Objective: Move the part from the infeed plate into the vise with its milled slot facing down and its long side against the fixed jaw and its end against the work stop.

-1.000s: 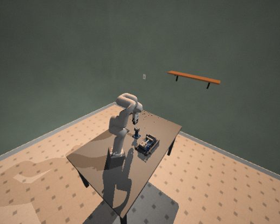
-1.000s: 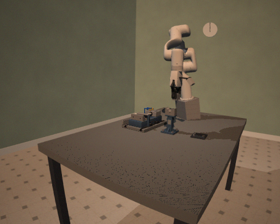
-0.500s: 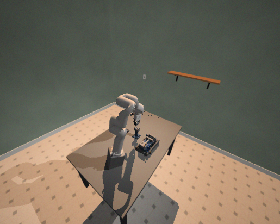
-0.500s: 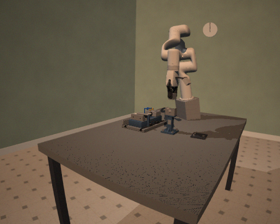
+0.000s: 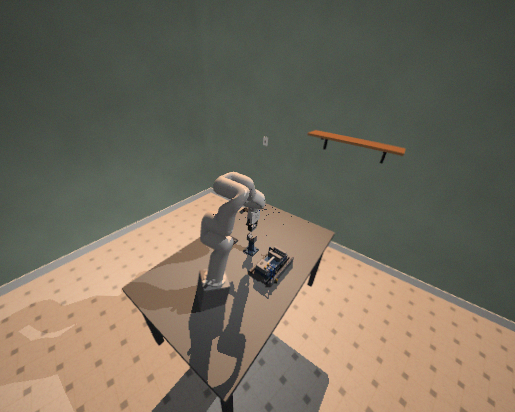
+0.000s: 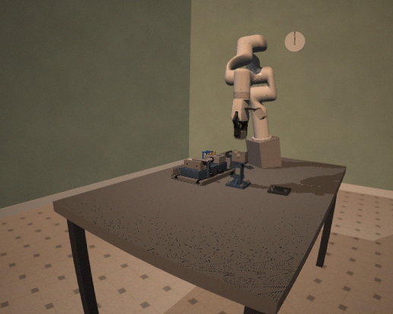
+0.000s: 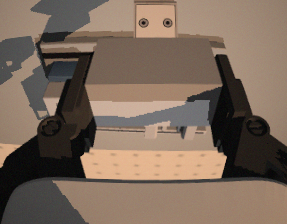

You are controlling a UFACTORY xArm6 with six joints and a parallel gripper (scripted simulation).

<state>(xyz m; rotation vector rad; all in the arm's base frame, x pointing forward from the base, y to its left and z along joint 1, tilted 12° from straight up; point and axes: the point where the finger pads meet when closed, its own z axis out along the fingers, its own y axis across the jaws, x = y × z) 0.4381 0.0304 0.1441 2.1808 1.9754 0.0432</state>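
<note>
While the arm (image 6: pixel 250 84) stands bent on its pedestal (image 6: pixel 271 154) at the far side of the table (image 6: pixel 201 229), the gripper (image 6: pixel 239 129) hangs in the air above the fixtures and points downward. Its two dark fingers are closed from both sides on the part (image 7: pixel 154 90), a tan block that fills the gap between them, so the fingers stand fairly wide apart because the block is wide. The part is therefore lifted, not touching the table or any fixture. In the wrist view the block's upper face is plain and a lighter face shows toward the camera; I cannot tell from here where the milled slot is. Beyond the block in the same view, the V-block (image 7: pixel 154 19) appears with its blue foot. In the exterior view the V-block (image 6: pixel 239 173) stands on the table just beside the vise (image 6: pixel 202 169), almost under the gripper. The infeed plate (image 6: pixel 279 190), a small dark plate, lies on the table well apart from the gripper, with nothing on it.
</note>
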